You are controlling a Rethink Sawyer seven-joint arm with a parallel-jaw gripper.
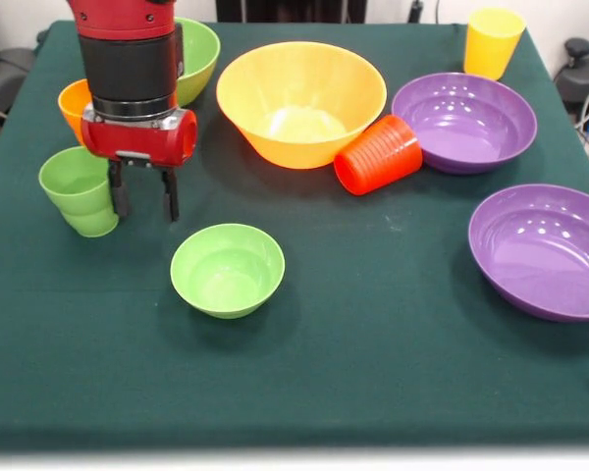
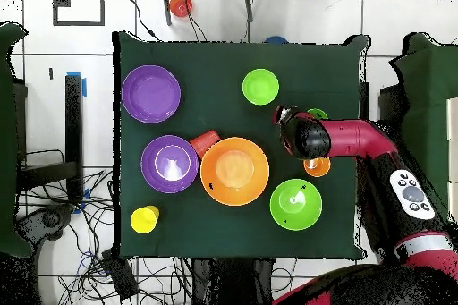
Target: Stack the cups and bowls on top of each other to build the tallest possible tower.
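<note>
- End effector [image 1: 143, 193] spread wide, empty, hovering just beside light green cup [image 1: 79, 190] on counter [image 1: 373, 324].
- Nothing stacked yet; picking first piece.
- Next: shift over cup, lower, clamp.

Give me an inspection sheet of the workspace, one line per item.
Surface: dark green cloth covering the table.
Job's things: orange-yellow bowl, two purple bowls, small green bowl, medium green bowl, all separate; red cup on its side against the orange-yellow bowl; yellow cup, green cup and orange cup upright. No blue bowl seen, nothing stacked.
Clutter: nothing seen on the cloth.
Grippers: gripper open, beside the green cup, holding nothing.
Cables: cables tangled on the floor.
Surroundings: white tiled floor.
</note>
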